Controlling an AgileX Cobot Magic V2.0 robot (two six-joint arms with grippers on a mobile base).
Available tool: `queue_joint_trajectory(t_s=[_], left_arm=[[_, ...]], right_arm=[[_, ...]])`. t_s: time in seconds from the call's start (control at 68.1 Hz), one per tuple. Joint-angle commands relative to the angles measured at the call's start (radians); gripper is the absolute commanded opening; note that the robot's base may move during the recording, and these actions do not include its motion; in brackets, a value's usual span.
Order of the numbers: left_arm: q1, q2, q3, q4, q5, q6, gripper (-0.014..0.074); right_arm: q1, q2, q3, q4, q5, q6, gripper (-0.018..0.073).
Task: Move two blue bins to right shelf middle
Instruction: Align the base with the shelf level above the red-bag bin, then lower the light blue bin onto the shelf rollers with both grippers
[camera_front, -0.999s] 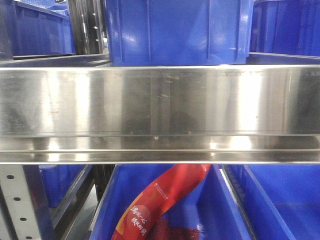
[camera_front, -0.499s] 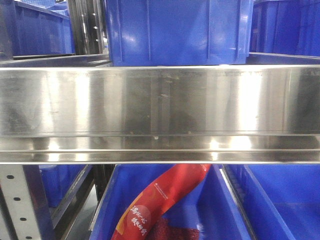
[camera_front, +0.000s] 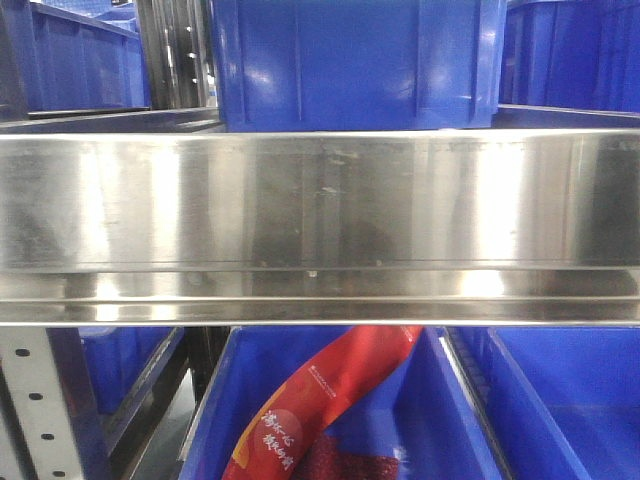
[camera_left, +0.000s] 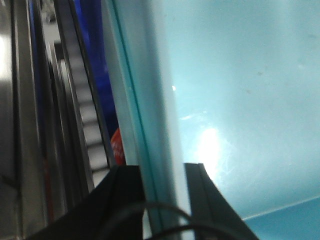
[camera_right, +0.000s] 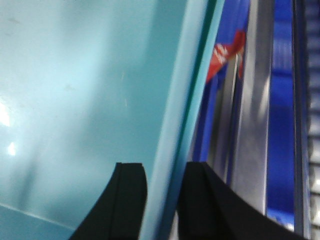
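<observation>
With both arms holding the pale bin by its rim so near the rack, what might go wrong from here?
1. The steel front rail fills the front view; the pale blue bin could strike it.
2. Each gripper, left and right, pinches only the thin rim, so the bin may slip or tilt.

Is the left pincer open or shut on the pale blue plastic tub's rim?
Shut on it: the left pincer has one dark finger on each side of the pale blue plastic tub's rim.

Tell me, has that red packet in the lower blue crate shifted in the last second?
No. In the front view the red packet keeps its place inside the dark-blue crate, its top tucked under the shelf's steel front rail as before.
</observation>
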Motion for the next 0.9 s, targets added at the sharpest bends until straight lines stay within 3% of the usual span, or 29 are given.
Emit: queue_joint_trajectory(t_s=[0.0,0.279,0.617,0.749,0.881], left_arm=[[-0.016,-0.013,0.032,-0.041,-0.071,0.013,-0.0111],[-0.016,0.008,0.164,-0.041,-0.137,0.013,-0.0111],[-0.016,0.051,0.194,-0.043,-0.142,0.013,-0.0098],[-0.016,0.051,0.194,-0.043,-0.142,0.013,0.0029],[-0.016,0.051,0.194,-0.043,-0.14,0.013,0.0262]], right_arm=[[-0.007,-0.01,0.049,-0.062,-0.106,0.001,-0.0154],[-0.007,-0.008,0.216,-0.078,-0.239,0.001,-0.0154],[-0.007,0.031,0.228,-0.083,-0.251,0.001,-0.015],[-0.007,0.047,0.228,-0.083,-0.239,0.001,-0.0049],[-0.007,0.051,0.228,-0.083,-0.231,0.001,0.0204]])
